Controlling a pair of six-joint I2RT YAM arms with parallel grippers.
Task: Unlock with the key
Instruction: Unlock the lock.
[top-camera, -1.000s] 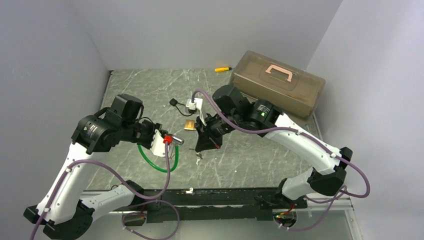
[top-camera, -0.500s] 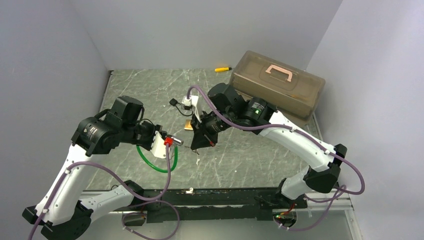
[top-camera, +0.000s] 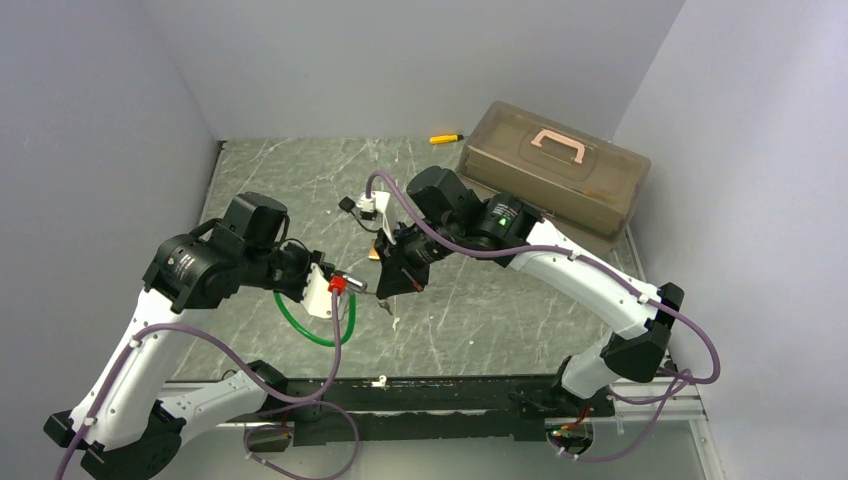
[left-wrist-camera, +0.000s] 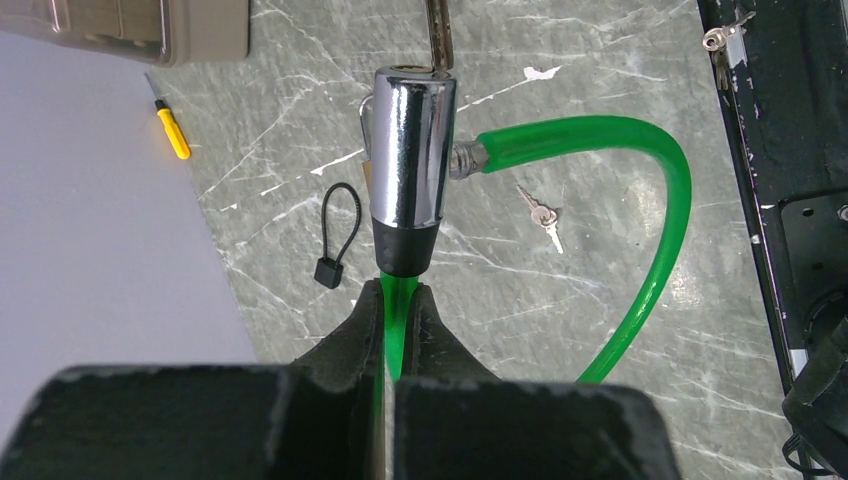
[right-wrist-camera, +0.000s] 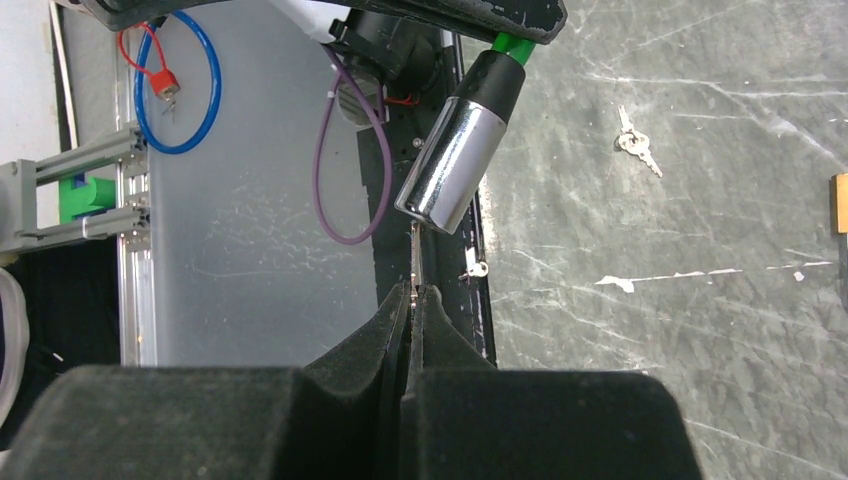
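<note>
At centre frame, the left hand (left-wrist-camera: 400, 296) clamps the green cable (left-wrist-camera: 640, 150) just below the chrome lock (left-wrist-camera: 410, 150). The right hand (right-wrist-camera: 412, 296) pinches the key (right-wrist-camera: 414, 252), tip at the lock's end.

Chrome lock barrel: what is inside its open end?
The key, pinched by the right gripper, meets the end of the lock barrel; whether its tip is inside is hidden.

Pale walls (top-camera: 400, 60), grey-green marbled tabletop (top-camera: 300, 175)

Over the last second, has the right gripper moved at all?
Yes. The right gripper slid left, away from the brown box, toward the cable lock.
</note>
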